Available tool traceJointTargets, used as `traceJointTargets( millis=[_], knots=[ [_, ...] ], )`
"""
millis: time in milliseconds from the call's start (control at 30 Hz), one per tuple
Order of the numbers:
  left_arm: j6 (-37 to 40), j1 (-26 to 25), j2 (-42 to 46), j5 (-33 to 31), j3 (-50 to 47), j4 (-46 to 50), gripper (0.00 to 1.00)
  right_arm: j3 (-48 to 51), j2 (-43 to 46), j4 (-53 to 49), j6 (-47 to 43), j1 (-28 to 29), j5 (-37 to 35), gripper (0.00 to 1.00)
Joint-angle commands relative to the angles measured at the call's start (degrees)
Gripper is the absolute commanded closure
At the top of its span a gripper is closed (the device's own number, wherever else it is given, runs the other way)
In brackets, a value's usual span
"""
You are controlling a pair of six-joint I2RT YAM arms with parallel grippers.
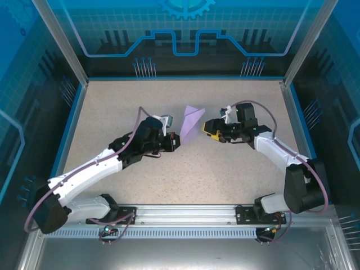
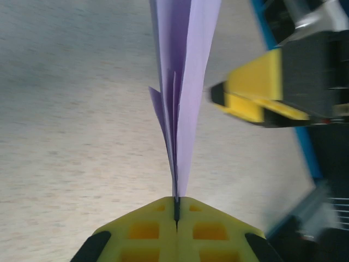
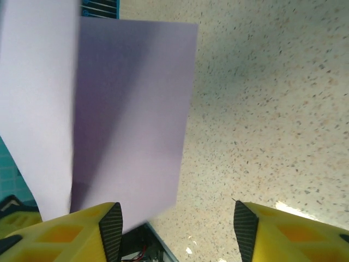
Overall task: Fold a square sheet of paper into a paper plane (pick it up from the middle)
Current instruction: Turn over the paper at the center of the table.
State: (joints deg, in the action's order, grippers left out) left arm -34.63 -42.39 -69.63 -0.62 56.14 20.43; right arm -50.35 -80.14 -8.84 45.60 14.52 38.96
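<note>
We see the left fingers [image 2: 158, 232] pressed together on the plane [image 2: 182, 82], pinching one narrow end so that its lavender layers fan out from the seam between them. From the top camera, the plane [image 1: 192, 120] sits over the middle of the worktop [image 1: 112, 107], running from the left fingers [image 1: 174, 140] up and away as a creased, pointed wedge; we cannot tell whether it touches the surface. The right fingers [image 1: 210, 131] stand apart, just beside the plane and not clamped on it. In the right wrist view one yellow finger [image 3: 106, 229] lies at the sheet's lower edge [image 3: 131, 120], while the other sits well clear over bare speckled worktop [image 3: 272, 109].
</note>
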Motion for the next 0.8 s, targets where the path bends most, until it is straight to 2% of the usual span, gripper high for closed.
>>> traceJointTargets(
  millis=[0, 67, 133, 333, 567, 767],
  knots=[
    [13.6, -3.9, -6.3, -15.4, 6.8, 20.6, 1.0, -2.2, 1.9, -4.8, -4.4, -1.8, -1.4, 0.38],
    [16.8, -6.9, -10.5, -25.5, 11.1, 26.2, 1.0, -2.4, 2.2, -5.3, -5.0, -2.6, -1.4, 0.34],
    [18.6, -9.2, -13.7, -32.5, 13.4, 28.6, 1.0, -2.7, 2.5, -5.7, -5.6, -3.1, -1.5, 0.33],
    [24.2, -17.5, -23.0, -52.9, 18.3, 29.9, 1.0, -2.1, 2.2, -5.4, -5.4, -5.3, -0.1, 0.33],
    [28.8, -24.2, -36.3, -62.0, 20.9, 28.9, 1.0, -0.5, 2.1, -4.4, -6.4, -9.7, 2.9, 0.35],
    [29.9, -27.6, -44.7, -61.7, 21.4, 27.4, 1.0, -0.4, 1.5, -4.4, -7.2, -10.9, 4.6, 0.35]
  ],
)
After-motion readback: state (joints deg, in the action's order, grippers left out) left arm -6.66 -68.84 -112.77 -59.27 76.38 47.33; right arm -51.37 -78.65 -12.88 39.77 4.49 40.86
